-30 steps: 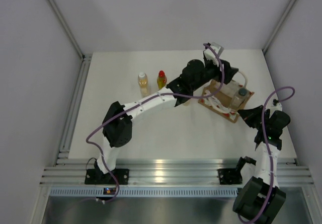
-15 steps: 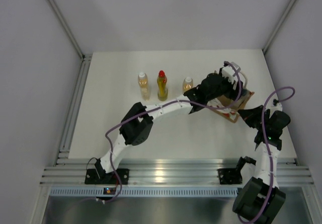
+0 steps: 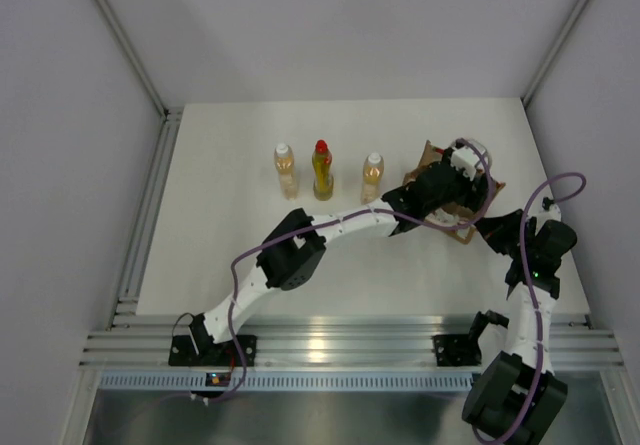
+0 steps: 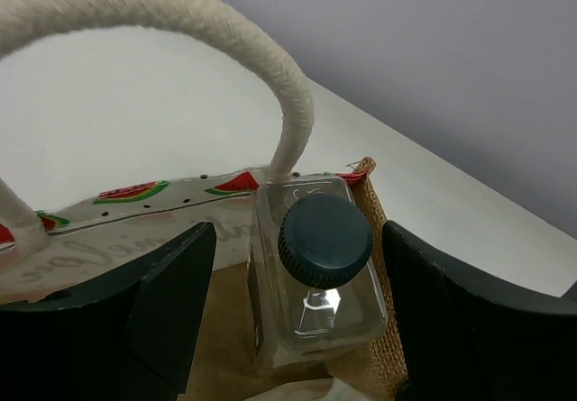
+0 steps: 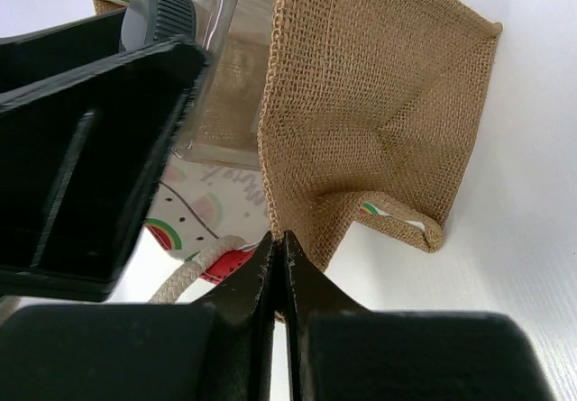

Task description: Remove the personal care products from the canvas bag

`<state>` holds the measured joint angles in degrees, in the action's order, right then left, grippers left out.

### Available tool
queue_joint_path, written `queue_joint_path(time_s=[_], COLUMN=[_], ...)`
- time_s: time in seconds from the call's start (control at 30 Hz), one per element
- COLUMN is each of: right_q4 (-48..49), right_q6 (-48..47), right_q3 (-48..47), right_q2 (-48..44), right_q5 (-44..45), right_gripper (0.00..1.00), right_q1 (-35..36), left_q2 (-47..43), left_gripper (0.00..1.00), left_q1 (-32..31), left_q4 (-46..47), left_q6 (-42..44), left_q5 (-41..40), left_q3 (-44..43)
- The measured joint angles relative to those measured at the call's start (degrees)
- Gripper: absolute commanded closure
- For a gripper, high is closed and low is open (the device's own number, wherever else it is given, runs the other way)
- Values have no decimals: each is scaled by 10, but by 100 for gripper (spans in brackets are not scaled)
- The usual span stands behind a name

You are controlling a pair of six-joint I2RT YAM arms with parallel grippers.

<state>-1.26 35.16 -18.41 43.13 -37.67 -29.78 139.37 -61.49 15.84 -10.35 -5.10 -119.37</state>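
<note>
The canvas bag stands at the right of the table, with its burlap side and watermelon-print panel in the wrist views. The clear bottle with the dark grey cap stands inside it. My left gripper is open, one jaw on each side of that bottle, over the bag in the top view. My right gripper is shut on the bag's burlap edge. Two amber bottles and the yellow bottle stand in a row on the table.
The bag's white rope handle arches over the left gripper's view. The table's right edge and side wall lie close beyond the bag. The left arm stretches across the table in front of the bottle row.
My left gripper has swung right, away from the bottle row, and come down over the bag around the clear bottle. The second amber bottle now shows. The right arm has not moved.
</note>
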Motion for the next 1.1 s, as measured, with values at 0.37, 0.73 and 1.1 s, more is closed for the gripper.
queue_joint_path(time_s=[0.37, 0.73, 1.1], right_q4=[0, 0, 0], right_q6=[0, 0, 0], right_q3=[0, 0, 0], right_q2=[0, 0, 0], right_q5=[0, -1, -2], right_gripper=[99, 99, 99], right_q1=[0, 0, 0], left_q2=[33, 50, 69], left_gripper=[24, 27, 71], left_q1=[-12, -20, -21], left_q4=[0, 2, -1], left_q6=[0, 0, -1], left_q5=[-56, -107, -104], left_q3=[-28, -39, -60])
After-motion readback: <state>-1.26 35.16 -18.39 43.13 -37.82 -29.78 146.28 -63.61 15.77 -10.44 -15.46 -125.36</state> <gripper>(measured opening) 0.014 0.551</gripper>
